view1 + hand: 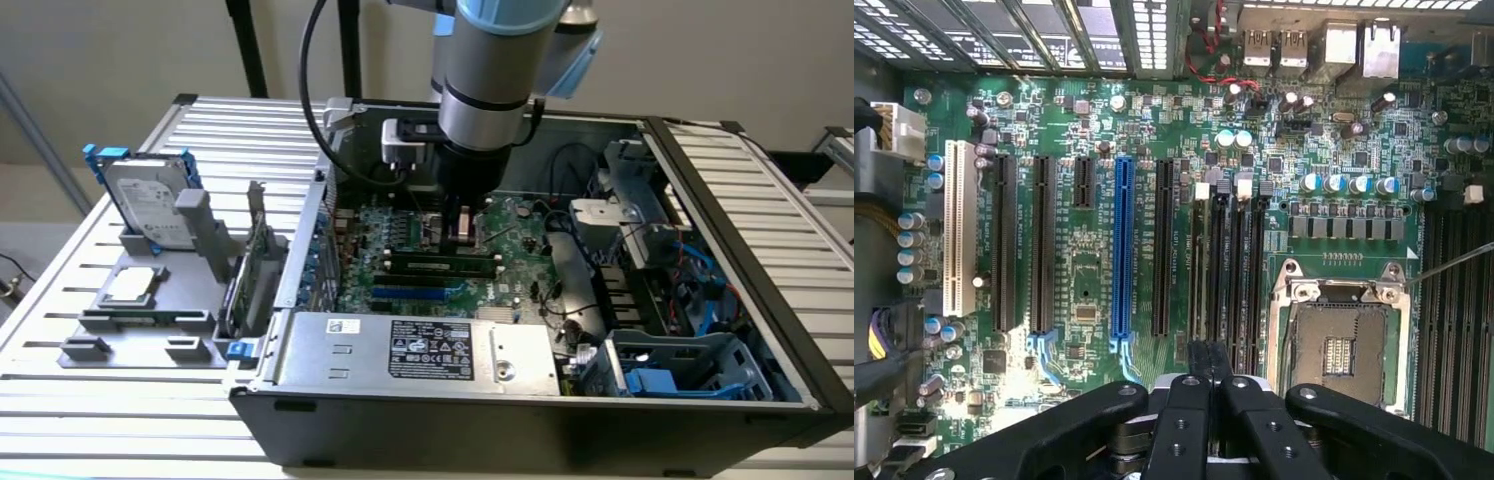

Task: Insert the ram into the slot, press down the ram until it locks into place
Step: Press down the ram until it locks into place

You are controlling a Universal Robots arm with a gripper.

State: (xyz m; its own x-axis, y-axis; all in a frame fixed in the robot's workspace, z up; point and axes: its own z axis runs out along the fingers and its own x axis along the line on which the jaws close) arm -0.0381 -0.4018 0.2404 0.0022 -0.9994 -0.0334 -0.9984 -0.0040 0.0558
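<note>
The ram [437, 265], a green stick with dark chips, stands upright in a black memory slot [400, 272] on the motherboard, with pale clips at both ends. My gripper [461, 232] hangs just behind and above it in the exterior view. In the wrist view the black fingers [1184, 420] are pressed together, with nothing visible between them. The gripper [1204, 355] sits over the near end of the parallel black memory slots [1201, 270]. I cannot tell whether the fingertips touch the ram's top edge.
The open case [747, 200] walls the board in. A power supply [414, 345] lies along the front and cables [587, 290] at the exterior view's right. A blue slot [1122, 250] and the CPU socket [1339, 345] flank the memory slots. A hard drive [147, 195] and an upright card [254, 270] stand outside.
</note>
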